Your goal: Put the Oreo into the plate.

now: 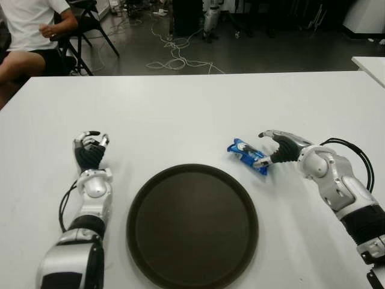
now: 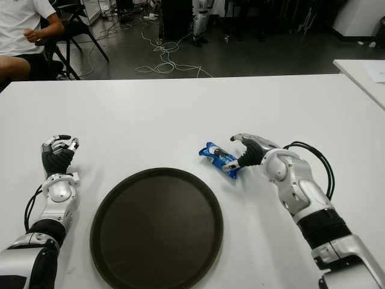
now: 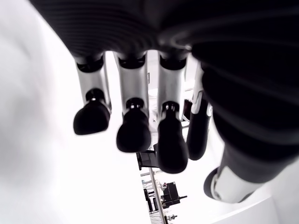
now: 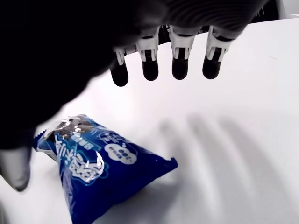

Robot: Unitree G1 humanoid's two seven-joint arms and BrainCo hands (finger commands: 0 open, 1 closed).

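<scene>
The Oreo [image 1: 246, 155] is a blue packet lying flat on the white table [image 1: 180, 114], just beyond the upper right rim of the plate. The plate [image 1: 192, 229] is a round, dark brown tray near the table's front, with nothing on it. My right hand [image 1: 263, 149] is at the packet's right end with its fingers spread above it and the thumb tip close beside it. In the right wrist view the Oreo [image 4: 93, 168] lies under the palm and the fingers [image 4: 180, 65] are not closed on it. My left hand [image 1: 90, 147] shows left of the plate, fingers relaxed, holding nothing.
A seated person [image 1: 27, 30] is beyond the table's far left corner, beside a black chair [image 1: 90, 24]. Cables [image 1: 174, 57] lie on the floor behind the table. A second white table's corner [image 1: 370, 66] shows at the far right.
</scene>
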